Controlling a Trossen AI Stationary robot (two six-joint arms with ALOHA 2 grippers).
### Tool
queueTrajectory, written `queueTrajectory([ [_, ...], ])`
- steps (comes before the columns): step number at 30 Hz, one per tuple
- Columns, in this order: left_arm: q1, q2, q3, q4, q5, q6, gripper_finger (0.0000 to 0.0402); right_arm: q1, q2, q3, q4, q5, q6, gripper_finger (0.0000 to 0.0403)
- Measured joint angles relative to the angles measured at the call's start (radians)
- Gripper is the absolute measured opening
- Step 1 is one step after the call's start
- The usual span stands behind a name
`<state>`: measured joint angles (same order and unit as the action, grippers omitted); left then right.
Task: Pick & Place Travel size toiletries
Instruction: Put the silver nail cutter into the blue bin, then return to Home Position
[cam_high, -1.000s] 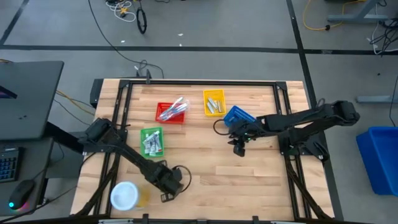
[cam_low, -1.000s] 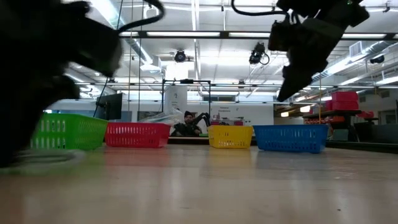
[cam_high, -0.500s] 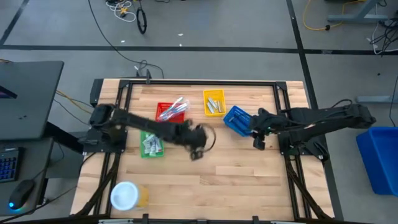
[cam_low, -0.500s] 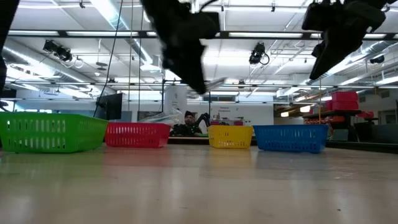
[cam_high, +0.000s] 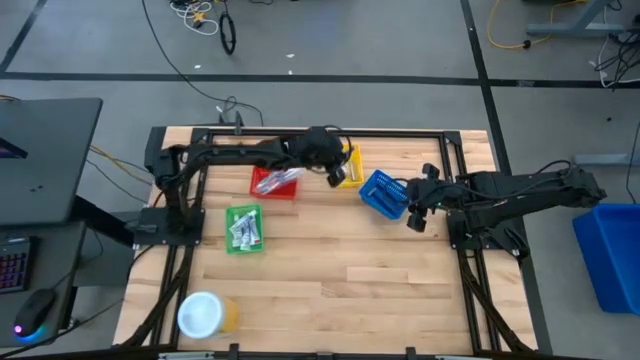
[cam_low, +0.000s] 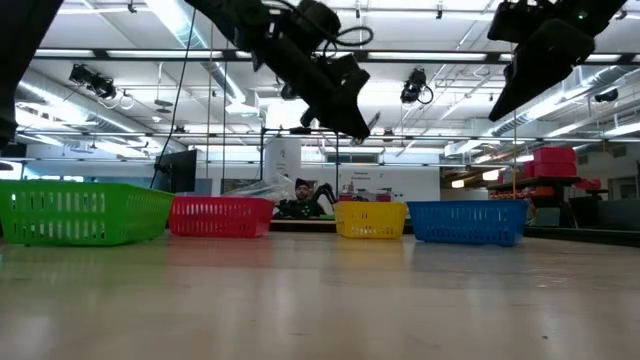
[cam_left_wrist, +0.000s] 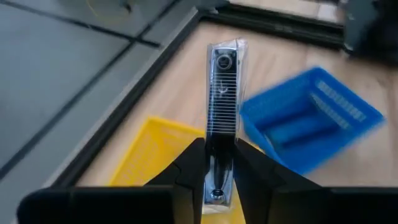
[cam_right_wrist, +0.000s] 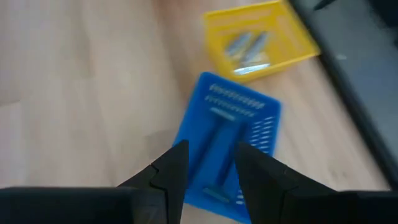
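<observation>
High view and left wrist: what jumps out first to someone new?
The left gripper reaches over the far side of the table, above the yellow basket, shut on a slim wrapped silver-and-dark item. Along that far side sit three bright baskets: red, yellow, and blue, with a green one nearer on the left. The right gripper hangs open beside the blue basket, holding nothing.
</observation>
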<state>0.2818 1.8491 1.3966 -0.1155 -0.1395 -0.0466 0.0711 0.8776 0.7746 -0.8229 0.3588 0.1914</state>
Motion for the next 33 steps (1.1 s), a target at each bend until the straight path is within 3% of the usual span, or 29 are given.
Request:
queueTrajectory([
  [6,0.054,0.106,-0.002,0.070,0.130,0.017,0.0075,-0.002,0.000,0.000,0.020,0.058,0.010,0.0140],
  [10,0.059,0.149,-0.002,0.118,0.065,0.027,0.0078,-0.002,0.000,0.000,0.020,0.058,0.010,0.0140],
  [14,0.064,0.185,-0.001,0.073,0.119,0.027,0.0098,-0.002,0.000,0.000,0.020,0.058,0.011,0.0140],
  [22,0.065,0.200,-0.001,0.013,0.074,0.033,0.0159,-0.002,0.001,0.000,0.046,0.056,0.013,0.0140],
  [27,0.057,0.093,-0.001,-0.055,0.092,-0.018,0.0181,-0.002,-0.001,0.000,0.048,0.041,0.036,0.0140],
  [33,0.038,-0.131,-0.001,-0.227,0.087,0.075,0.0174,-0.002,-0.076,0.000,0.109,-0.046,-0.033,0.0140],
])
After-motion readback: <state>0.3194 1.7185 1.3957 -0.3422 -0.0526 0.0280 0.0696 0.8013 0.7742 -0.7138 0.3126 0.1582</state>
